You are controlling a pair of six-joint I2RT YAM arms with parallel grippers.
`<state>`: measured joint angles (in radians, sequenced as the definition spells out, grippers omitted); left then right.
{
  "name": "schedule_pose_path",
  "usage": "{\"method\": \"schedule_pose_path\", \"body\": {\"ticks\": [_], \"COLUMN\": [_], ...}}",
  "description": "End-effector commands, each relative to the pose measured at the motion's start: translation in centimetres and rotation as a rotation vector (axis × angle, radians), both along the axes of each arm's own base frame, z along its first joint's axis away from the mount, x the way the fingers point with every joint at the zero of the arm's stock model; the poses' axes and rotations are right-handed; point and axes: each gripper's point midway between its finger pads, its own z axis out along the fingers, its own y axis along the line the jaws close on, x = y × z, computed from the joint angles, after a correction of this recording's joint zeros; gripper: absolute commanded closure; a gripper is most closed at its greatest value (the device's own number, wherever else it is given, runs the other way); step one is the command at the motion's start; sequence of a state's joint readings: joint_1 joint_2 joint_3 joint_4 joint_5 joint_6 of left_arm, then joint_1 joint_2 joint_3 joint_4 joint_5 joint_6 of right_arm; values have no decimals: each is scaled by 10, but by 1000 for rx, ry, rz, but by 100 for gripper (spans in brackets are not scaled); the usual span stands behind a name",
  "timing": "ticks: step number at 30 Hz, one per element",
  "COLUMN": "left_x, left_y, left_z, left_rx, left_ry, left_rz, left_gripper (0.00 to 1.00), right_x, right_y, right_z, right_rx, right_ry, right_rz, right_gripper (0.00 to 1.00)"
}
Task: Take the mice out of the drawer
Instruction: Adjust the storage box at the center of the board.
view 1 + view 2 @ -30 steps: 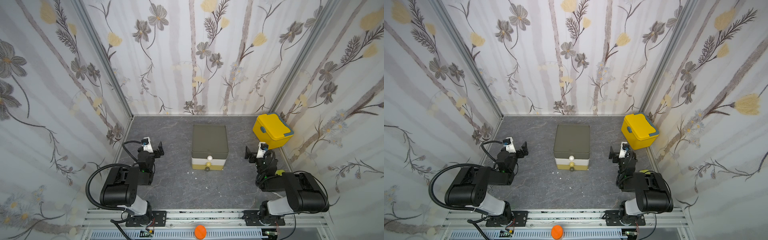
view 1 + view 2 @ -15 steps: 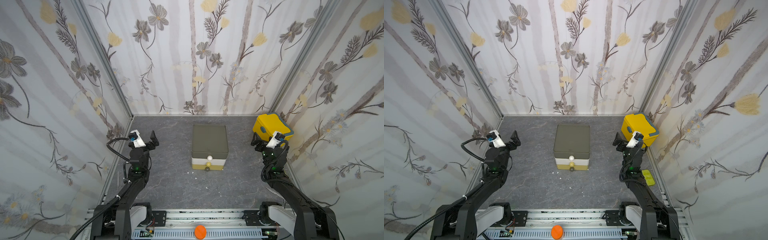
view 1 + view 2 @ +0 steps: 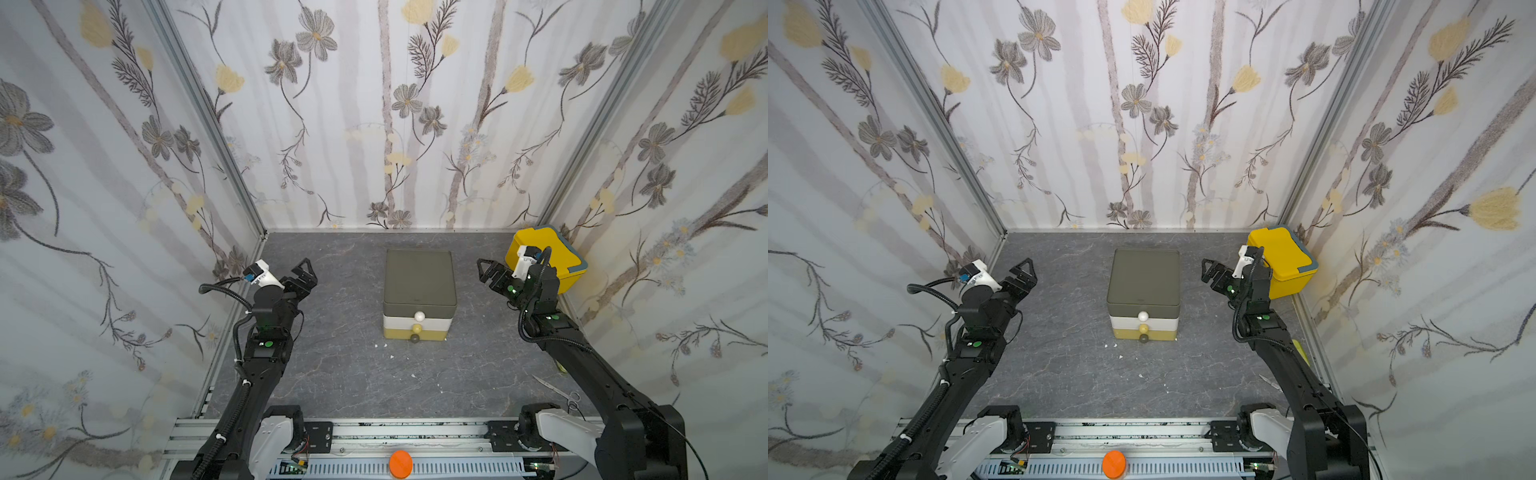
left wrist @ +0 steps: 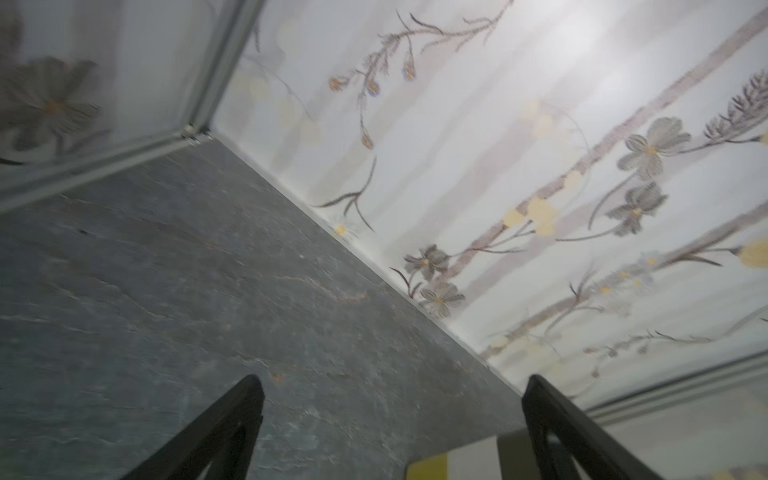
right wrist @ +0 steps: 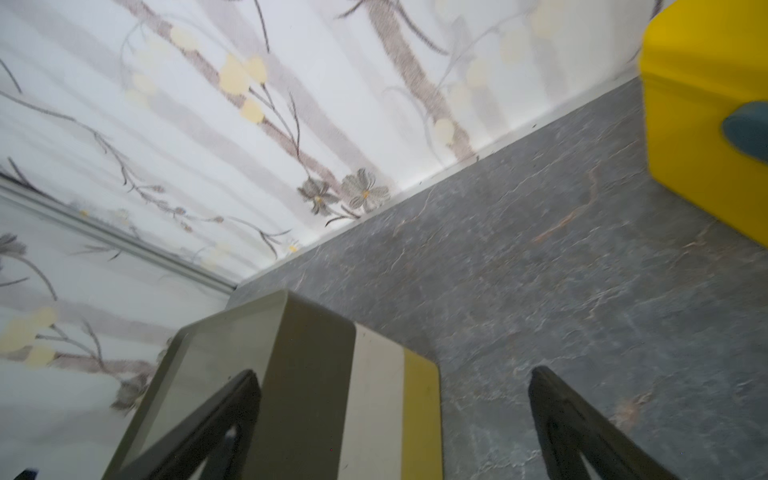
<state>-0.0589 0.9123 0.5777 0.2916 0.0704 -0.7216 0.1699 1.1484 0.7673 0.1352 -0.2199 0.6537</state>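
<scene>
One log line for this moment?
three-tier olive-white-mustard drawer box: shut | mice: unseen | left end effector: open, empty | right end effector: open, empty

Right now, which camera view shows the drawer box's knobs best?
Both top views: the drawer turns its front to the camera, with all three knobs visible and the tiers shut. The right wrist view shows only its striped side, no knobs; the left wrist view catches just a blurred corner.
</scene>
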Motion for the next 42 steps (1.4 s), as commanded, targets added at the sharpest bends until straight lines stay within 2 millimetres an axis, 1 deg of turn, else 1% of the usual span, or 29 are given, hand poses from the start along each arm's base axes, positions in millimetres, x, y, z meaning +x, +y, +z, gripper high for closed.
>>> {"method": "schedule_pose_path", "body": {"ticks": [1, 3, 6, 9, 11, 13, 14, 17, 21, 23, 26, 27, 28, 29, 33, 37, 42], "left_x": [-2, -1, -2, -4, -9, -12, -12, -14, -23, -27, -36, -38, -41, -44, -55, -60, -64], "left_y": [-55, -85, -123, -152, -172, -185, -190, -201, -217, -219, -218, -216, -215, -215, -222, -228, -240], "left_z": [2, 1, 1, -1, 1, 0, -3, -7, -10, -15, -19, -20, -20, -20, -21, -23, -15], "left_rx": [-107, -123, -146, -202, -224, -222, -222, -238, -248, -236, -238, -234, -231, -232, -260, -264, -267], "left_ry": [55, 85, 103, 116, 118, 120, 130, 155, 183, 212, 241, 252, 259, 259, 271, 282, 256], "left_rz": [-235, -337, -456, -538, -606, -634, -641, -678, -720, -711, -703, -695, -687, -687, -698, -696, -702], "left_gripper": [0, 0, 0, 0, 0, 0, 0, 0, 0, 0, 0, 0, 0, 0, 0, 0, 0], "right_x": [-8, -10, -8, -1, 0, 0, 1, 7, 11, 13, 23, 26, 31, 35, 50, 63, 77], "right_y": [37, 57, 80, 94, 106, 117, 120, 128, 148, 159, 170, 174, 180, 184, 205, 225, 247], "right_z": [5, 7, 6, 2, 6, 14, 15, 9, 11, 15, 15, 19, 9, 10, 11, 11, 10], "right_rx": [71, 107, 130, 145, 153, 149, 135, 127, 125, 119, 113, 119, 115, 110, 95, 84, 96], "right_ry": [88, 105, 130, 178, 176, 150, 143, 181, 180, 171, 177, 169, 188, 184, 184, 175, 169], "right_rz": [111, 160, 225, 262, 301, 323, 323, 343, 398, 428, 449, 460, 472, 481, 535, 586, 639], "right_gripper": [1, 1, 0, 1, 1, 0, 0, 1, 1, 1, 1, 1, 1, 1, 1, 0, 1]}}
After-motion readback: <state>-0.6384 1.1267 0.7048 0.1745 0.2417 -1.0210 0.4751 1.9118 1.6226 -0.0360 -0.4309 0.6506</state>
